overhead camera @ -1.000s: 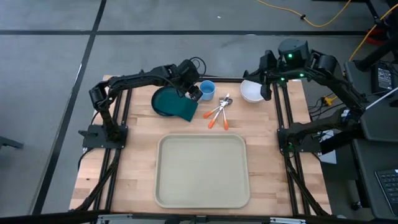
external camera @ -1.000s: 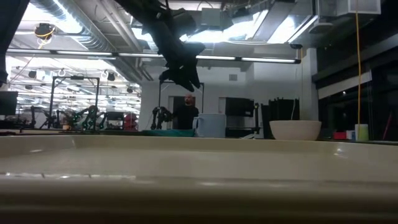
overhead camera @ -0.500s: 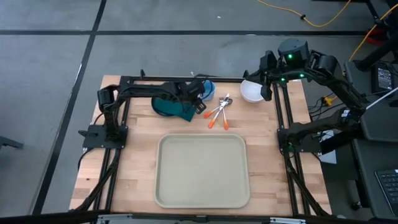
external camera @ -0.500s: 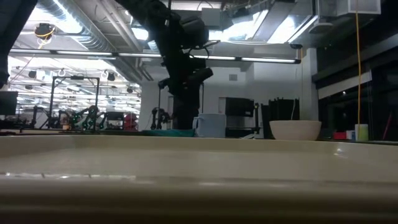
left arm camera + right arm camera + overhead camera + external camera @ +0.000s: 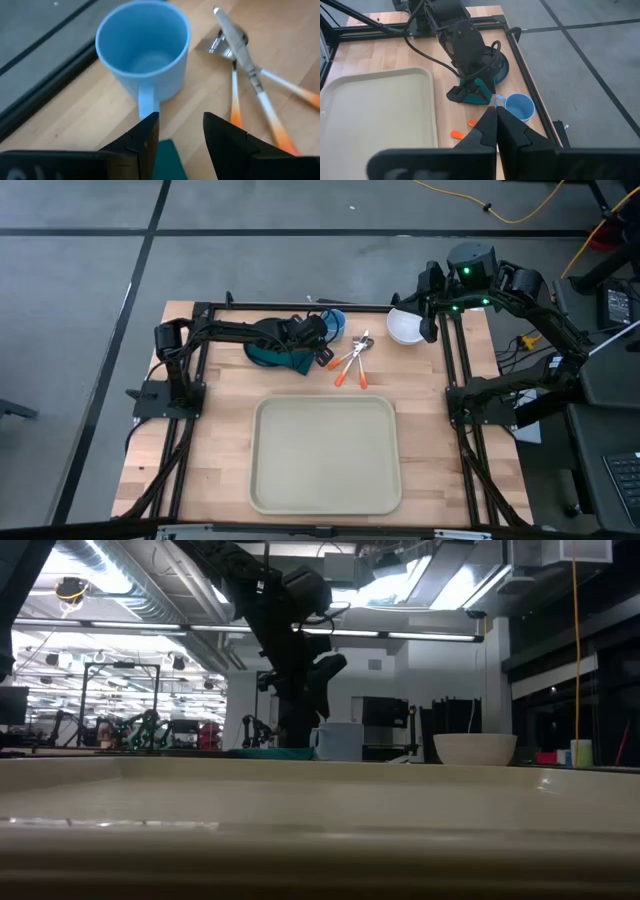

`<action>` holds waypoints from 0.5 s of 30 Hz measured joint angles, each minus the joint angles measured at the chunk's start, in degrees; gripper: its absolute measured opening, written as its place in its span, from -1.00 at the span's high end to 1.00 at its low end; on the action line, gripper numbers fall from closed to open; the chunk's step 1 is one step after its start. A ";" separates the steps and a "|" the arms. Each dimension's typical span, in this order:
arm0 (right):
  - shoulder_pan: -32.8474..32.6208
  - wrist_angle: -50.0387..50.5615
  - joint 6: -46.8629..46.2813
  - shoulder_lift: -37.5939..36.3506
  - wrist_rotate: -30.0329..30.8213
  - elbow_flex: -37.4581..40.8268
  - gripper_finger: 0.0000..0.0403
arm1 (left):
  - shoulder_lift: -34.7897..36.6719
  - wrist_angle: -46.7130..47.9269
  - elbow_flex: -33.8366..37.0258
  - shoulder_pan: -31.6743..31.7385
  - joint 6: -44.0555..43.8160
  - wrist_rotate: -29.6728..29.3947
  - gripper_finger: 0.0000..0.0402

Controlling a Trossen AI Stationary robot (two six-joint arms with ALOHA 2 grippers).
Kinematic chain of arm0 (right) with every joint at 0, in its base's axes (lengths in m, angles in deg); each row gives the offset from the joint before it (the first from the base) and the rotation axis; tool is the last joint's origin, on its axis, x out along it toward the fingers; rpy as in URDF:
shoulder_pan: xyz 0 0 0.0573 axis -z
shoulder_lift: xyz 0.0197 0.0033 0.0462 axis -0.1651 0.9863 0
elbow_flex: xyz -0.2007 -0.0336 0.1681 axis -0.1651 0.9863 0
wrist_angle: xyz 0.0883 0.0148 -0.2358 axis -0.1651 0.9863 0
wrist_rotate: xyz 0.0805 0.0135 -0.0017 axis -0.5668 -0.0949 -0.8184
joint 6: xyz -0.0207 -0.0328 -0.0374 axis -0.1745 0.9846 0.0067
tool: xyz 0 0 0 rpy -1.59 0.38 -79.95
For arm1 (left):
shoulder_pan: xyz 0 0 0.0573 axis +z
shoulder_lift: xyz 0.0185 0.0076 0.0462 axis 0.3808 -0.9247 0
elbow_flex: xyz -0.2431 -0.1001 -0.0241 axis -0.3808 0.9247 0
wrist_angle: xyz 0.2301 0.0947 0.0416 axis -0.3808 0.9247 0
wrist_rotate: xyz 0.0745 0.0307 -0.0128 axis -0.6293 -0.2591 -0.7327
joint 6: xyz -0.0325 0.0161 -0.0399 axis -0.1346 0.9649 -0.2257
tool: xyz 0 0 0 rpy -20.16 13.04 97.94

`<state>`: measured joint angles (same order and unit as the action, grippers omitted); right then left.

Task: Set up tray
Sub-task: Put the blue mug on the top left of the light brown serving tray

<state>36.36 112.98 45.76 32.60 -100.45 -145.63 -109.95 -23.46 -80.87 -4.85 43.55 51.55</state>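
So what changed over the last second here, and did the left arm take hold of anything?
The left gripper stretched out flatter across the table and came down over the green napkin toward the blue mug; its fingers are open just short of the mug's handle, holding nothing. The tray, white bowl, cutlery and shut right gripper stayed put.

Even, soft overhead light on the table (image 5: 220, 440), shadows faint. The low view is dim, with glaring ceiling lights (image 5: 455, 585) and a blurred tray (image 5: 320, 810) up close. The mug (image 5: 143, 47) looks slightly soft.
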 joint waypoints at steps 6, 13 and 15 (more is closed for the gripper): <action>0.00 -0.03 0.00 0.00 -0.02 0.00 0.98 | 0.91 -0.51 3.66 -2.52 -0.27 -6.44 0.27; 0.00 -0.16 0.09 0.00 -0.23 0.00 0.98 | 1.70 -9.35 7.71 -3.24 -0.68 -6.44 0.27; 0.00 -0.18 0.09 0.00 -1.03 0.00 0.98 | 1.70 -10.98 8.77 -3.14 -1.68 -5.41 0.28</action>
<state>36.36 112.80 45.85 32.60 -101.48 -145.63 -108.25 -34.44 -72.10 -8.00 41.87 46.14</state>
